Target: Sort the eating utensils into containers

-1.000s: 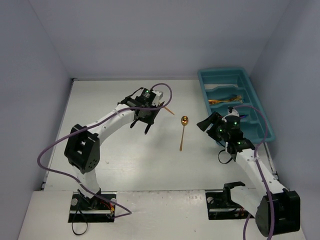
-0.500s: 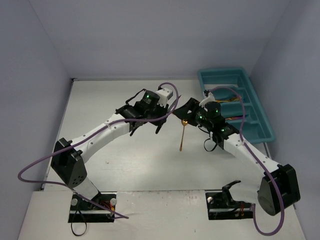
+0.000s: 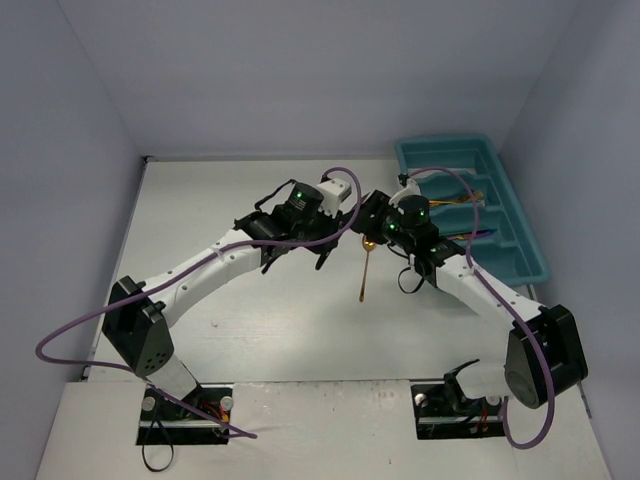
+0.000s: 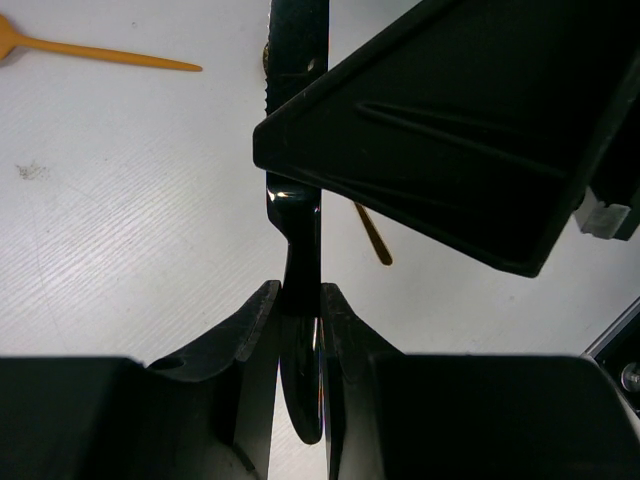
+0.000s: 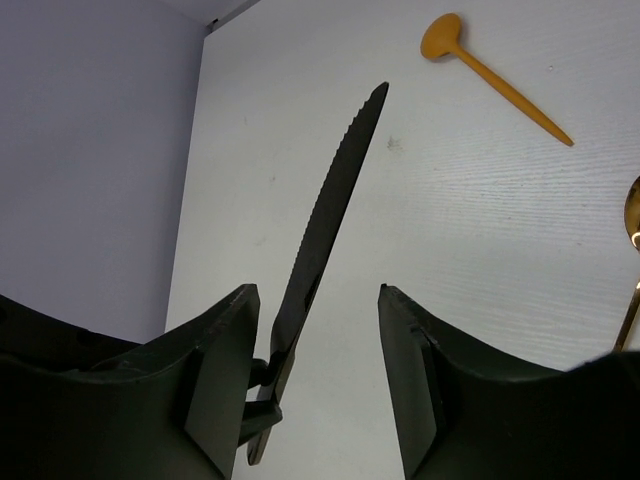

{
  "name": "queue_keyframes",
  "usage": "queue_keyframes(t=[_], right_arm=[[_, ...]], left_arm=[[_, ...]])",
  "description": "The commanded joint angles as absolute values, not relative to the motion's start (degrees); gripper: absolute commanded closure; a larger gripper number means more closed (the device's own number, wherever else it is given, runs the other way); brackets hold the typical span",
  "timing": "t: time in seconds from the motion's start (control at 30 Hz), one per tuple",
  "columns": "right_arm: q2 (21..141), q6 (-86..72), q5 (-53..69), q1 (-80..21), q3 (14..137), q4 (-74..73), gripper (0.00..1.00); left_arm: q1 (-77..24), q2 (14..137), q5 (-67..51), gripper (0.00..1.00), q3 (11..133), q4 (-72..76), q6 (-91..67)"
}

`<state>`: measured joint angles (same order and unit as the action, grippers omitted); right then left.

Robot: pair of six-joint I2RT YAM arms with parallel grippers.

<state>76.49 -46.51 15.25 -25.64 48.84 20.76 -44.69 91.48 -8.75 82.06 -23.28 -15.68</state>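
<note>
Pinching the handle of a black serrated knife [image 4: 300, 250], the left gripper [image 4: 300, 300] has its two fingers [image 4: 255, 325] pressed narrow against either side of it, and the knife runs straight out ahead of them, lifted off the white table [image 3: 250, 330]. Right in front of the left fingertips sits the right gripper [image 5: 315, 290], its dark body lying across the upper part of the knife in the left wrist view. Its jaws stand apart with the blade passing between them, closer to the finger on the left of the right wrist view, and table shows through on both sides of the blade, so neither pad touches it. The serrated tip reaches out beyond the right fingertips. Farther ahead of that tip an orange spoon [image 5: 500, 85] lies flat on the table, and a gold spoon [image 3: 366, 268] lies just below the right gripper in the overhead view. The teal tray [image 3: 440, 142] sits behind the right gripper toward the right wall, with a few gold and dark utensils in its compartments.
</note>
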Motion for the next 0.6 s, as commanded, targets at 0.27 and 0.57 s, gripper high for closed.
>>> queue_keyframes(t=[0.27,0.57], right_arm=[[75.8,-46.3,14.2,-26.2,50.5,27.2,0.99],[74.1,-46.1,13.0,-24.1,49.3,27.2,1.00]], left_arm=[[-45.2,89.0,-9.5,1.00,84.3,-18.2,-16.4],[-45.1,87.7,-7.6,0.70,82.2,-18.3,-16.3]])
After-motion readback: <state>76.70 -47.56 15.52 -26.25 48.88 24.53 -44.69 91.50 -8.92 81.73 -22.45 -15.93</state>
